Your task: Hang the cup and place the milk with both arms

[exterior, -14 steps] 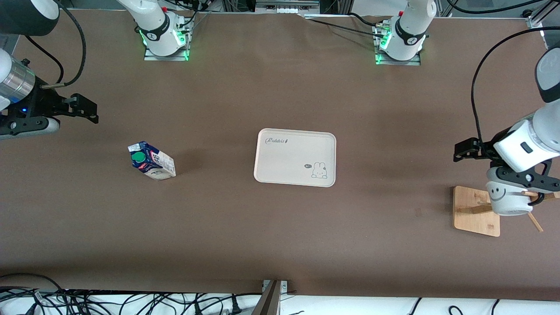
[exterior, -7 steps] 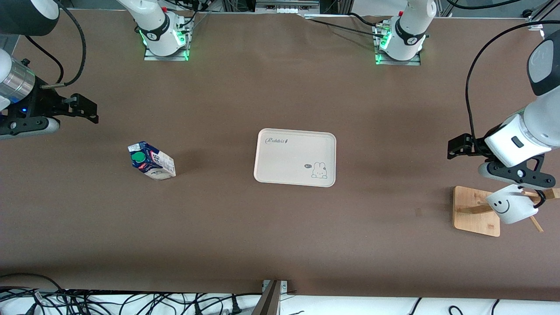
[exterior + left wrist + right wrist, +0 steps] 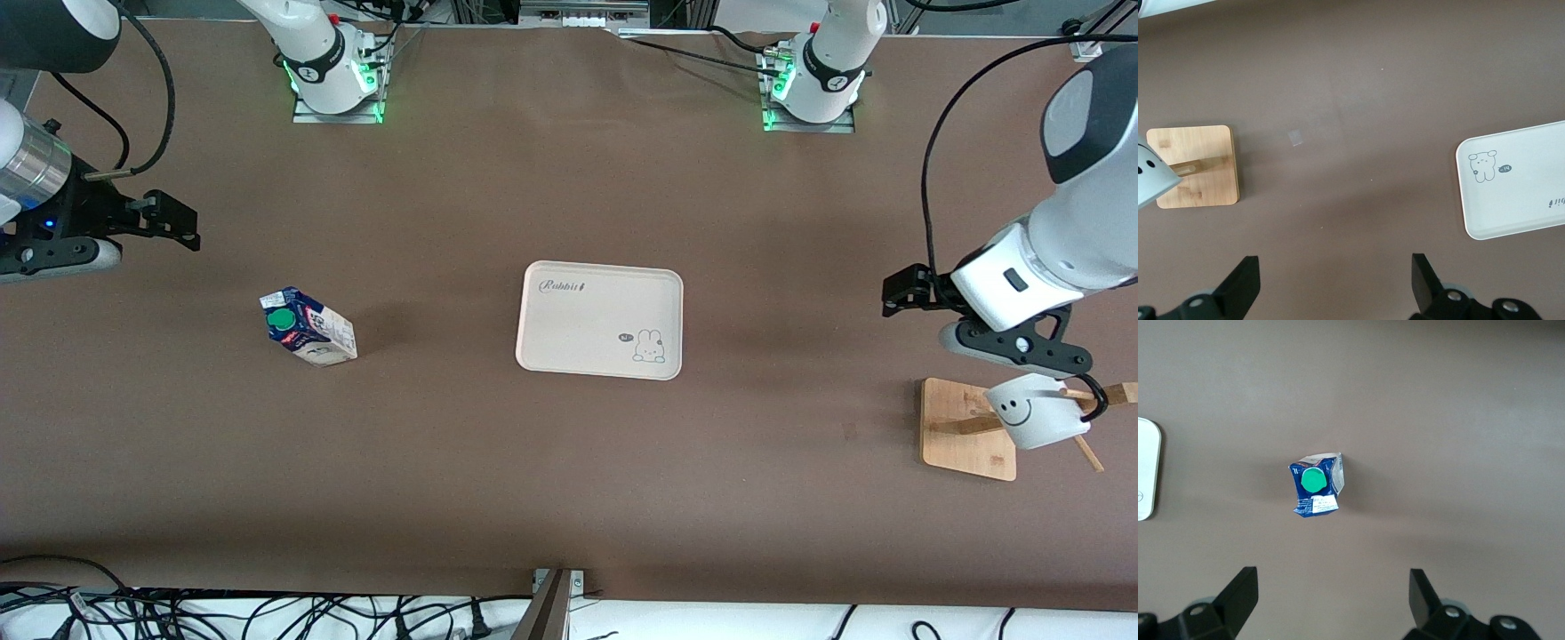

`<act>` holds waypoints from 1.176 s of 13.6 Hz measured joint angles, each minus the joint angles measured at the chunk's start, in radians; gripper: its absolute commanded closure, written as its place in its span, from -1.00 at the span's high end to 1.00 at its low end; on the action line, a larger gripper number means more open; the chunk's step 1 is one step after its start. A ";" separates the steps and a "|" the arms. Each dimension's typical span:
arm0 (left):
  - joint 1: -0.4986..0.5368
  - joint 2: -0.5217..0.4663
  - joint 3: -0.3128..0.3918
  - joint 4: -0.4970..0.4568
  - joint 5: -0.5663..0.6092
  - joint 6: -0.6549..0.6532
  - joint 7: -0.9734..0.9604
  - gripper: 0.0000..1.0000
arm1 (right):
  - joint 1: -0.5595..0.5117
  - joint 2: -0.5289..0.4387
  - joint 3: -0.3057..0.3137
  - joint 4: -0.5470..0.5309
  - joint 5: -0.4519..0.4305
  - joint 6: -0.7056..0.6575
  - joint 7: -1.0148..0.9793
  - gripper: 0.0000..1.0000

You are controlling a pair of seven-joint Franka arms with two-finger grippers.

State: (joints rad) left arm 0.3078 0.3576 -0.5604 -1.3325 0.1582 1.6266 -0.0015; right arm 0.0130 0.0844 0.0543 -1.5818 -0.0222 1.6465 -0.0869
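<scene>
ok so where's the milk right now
In the front view the milk stands on the bare table toward the right arm's end, beside the tray but apart from it; the open right gripper hovers above it.

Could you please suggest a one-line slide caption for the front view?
Cup hanging on the wooden rack, open left gripper above it; open right gripper waits; milk upright beside the tray.

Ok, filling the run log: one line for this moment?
cup: hung on wooden rack | left claw: open, above rack | milk: on table, untouched | right claw: open, waiting
</scene>
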 measured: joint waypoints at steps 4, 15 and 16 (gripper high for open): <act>-0.141 -0.111 0.143 -0.063 -0.028 0.006 -0.031 1.00 | 0.000 0.000 0.000 0.000 0.000 0.000 0.000 1.00; -0.369 -0.426 0.473 -0.426 -0.103 0.088 -0.050 1.00 | 0.000 0.000 0.000 0.000 0.000 0.001 0.004 1.00; -0.369 -0.448 0.479 -0.444 -0.103 0.091 -0.051 1.00 | 0.000 0.000 0.000 0.000 0.000 0.002 0.004 1.00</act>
State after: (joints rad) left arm -0.0615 -0.0907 -0.0810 -1.7762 0.0553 1.7180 -0.0520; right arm 0.0129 0.0843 0.0544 -1.5814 -0.0222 1.6490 -0.0825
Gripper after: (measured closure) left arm 0.000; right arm 0.000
